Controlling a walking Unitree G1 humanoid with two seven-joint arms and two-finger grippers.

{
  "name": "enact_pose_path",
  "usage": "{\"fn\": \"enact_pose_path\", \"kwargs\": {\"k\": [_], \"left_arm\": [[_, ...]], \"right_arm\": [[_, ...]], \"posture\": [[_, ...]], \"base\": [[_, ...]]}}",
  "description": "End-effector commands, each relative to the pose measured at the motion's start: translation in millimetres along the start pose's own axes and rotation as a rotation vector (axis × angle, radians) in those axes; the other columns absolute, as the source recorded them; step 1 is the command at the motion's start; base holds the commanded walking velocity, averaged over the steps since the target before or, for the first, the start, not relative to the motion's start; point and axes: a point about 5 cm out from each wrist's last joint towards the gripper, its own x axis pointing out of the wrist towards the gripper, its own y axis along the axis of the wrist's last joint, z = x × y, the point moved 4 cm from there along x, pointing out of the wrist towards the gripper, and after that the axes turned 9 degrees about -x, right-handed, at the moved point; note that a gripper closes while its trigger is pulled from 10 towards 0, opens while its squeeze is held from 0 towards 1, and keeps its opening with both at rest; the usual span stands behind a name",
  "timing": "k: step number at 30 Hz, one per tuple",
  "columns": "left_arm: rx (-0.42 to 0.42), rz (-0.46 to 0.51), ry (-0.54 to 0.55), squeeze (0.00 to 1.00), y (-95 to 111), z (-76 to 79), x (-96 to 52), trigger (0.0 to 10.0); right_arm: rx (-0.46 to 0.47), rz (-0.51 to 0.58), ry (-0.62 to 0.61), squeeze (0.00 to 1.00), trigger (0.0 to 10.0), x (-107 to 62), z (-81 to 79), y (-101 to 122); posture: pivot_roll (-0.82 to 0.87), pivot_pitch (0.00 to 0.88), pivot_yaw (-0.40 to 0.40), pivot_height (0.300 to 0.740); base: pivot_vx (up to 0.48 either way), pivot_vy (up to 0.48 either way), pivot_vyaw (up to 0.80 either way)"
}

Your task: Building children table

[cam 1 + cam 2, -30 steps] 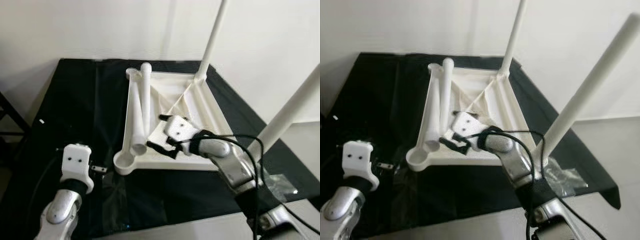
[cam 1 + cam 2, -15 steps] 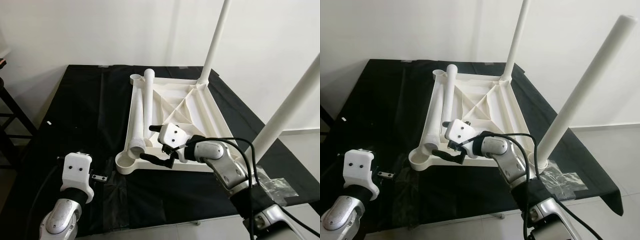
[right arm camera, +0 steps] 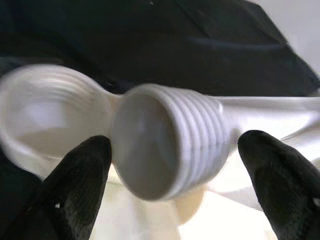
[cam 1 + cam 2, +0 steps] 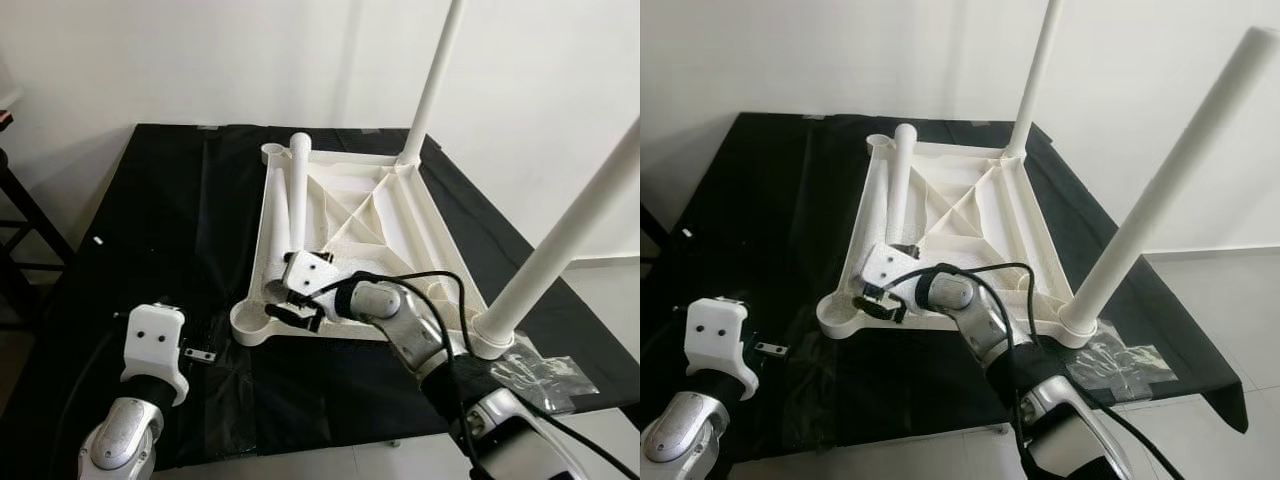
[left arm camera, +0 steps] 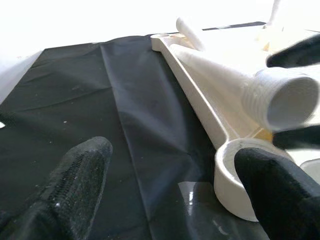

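Lying long from 12 o'clock to 6 o'clock, the loose leg has its ridged near end between the open right gripper fingers, beside the empty corner socket.

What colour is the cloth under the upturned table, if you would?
Black; the cloth shows best in the left eye view.

Right arm reaches forward-left, its gripper spread wide. Left gripper likewise parted, arm held low
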Motion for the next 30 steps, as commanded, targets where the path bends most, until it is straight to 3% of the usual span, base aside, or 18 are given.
{"fn": "enact_pose_path", "kwargs": {"k": [1,3,6,9,10,11,12,19,23,25,26,27,28,29,30], "left_arm": [[-0.005,-0.015,0.001,0.00,-3.2,2.8,-2.0,10.0],[-0.006,-0.016,0.001,0.00,-3.3,3.1,-2.3,10.0],[-0.007,-0.017,0.001,0.00,-3.5,3.5,-2.8,10.0],[-0.008,-0.018,0.001,0.00,-3.6,3.6,-2.9,10.0],[-0.009,-0.018,0.001,0.00,-3.7,3.7,-2.9,10.0],[-0.009,-0.018,0.001,0.00,-3.8,3.9,-3.0,10.0],[-0.010,-0.018,0.001,0.00,-3.8,4.1,-2.9,10.0],[-0.013,-0.017,0.002,0.00,-3.8,4.2,-2.1,10.0],[-0.015,-0.016,0.003,0.00,-3.6,4.1,-1.8,10.0],[-0.016,-0.016,0.004,0.00,-3.4,4.2,-1.7,10.0],[-0.017,-0.016,0.006,0.00,-3.2,4.2,-1.8,10.0],[-0.017,-0.016,0.006,0.00,-3.2,4.2,-1.8,10.0],[-0.017,-0.015,0.006,0.00,-3.2,4.5,-1.7,10.0],[-0.017,-0.015,0.006,0.00,-3.2,4.5,-1.7,10.0],[-0.015,-0.016,0.003,0.00,-3.2,5.1,-1.0,10.0]], "right_arm": [[0.000,-0.093,-0.046,0.00,10.0,1.1,4.6,-15.1],[0.011,-0.108,-0.079,0.00,10.0,1.5,10.1,-16.4],[0.014,-0.211,-0.257,0.00,10.0,-1.1,32.1,-27.3],[0.013,-0.228,-0.291,0.00,10.0,-1.7,34.2,-29.3],[0.009,-0.240,-0.294,0.00,2.7,-0.1,29.6,-31.1],[0.006,-0.244,-0.290,0.00,2.7,1.3,25.5,-31.9],[-0.007,-0.236,-0.299,0.00,0.0,3.3,20.5,-30.2],[-0.058,-0.210,-0.384,0.00,0.0,6.2,27.5,-22.0],[-0.032,-0.187,-0.385,0.00,0.0,7.9,28.1,-18.6],[-0.008,-0.139,-0.381,0.00,0.0,9.7,28.4,-10.7],[0.041,-0.042,-0.384,0.00,0.0,10.8,32.2,5.5],[0.041,-0.042,-0.384,0.00,0.0,10.8,32.2,5.5],[0.113,0.076,-0.384,0.00,0.0,9.5,39.8,25.2],[0.113,0.076,-0.384,0.00,0.0,9.5,39.8,25.2],[0.195,0.189,-0.364,0.00,2.1,5.2,51.1,44.6]], "posture": [[-0.03,0.049,-0.103,0.740],[-0.03,0.048,-0.103,0.740],[-0.03,0.045,-0.106,0.740],[-0.03,0.044,-0.107,0.740],[-0.03,0.044,-0.107,0.740],[-0.03,0.042,-0.106,0.740],[-0.03,0.040,-0.106,0.740],[-0.03,0.039,-0.107,0.740],[-0.03,0.039,-0.107,0.740],[-0.03,0.041,-0.108,0.740],[-0.03,0.043,-0.107,0.740],[-0.03,0.043,-0.107,0.740],[-0.03,0.046,-0.107,0.740],[-0.03,0.046,-0.107,0.740],[-0.03,0.046,-0.109,0.740]], "base": [[0.000,0.000,0.00],[0.000,0.000,0.00],[0.000,0.000,0.00],[0.000,0.000,0.00],[0.000,0.000,0.00],[0.000,0.000,0.00],[0.000,0.000,0.00],[0.000,0.000,0.00],[0.000,0.000,0.00],[0.000,0.000,0.00],[0.000,0.000,0.00],[0.000,0.000,0.00],[0.000,0.000,0.00],[0.000,0.000,0.00],[0.000,0.000,0.00]]}}
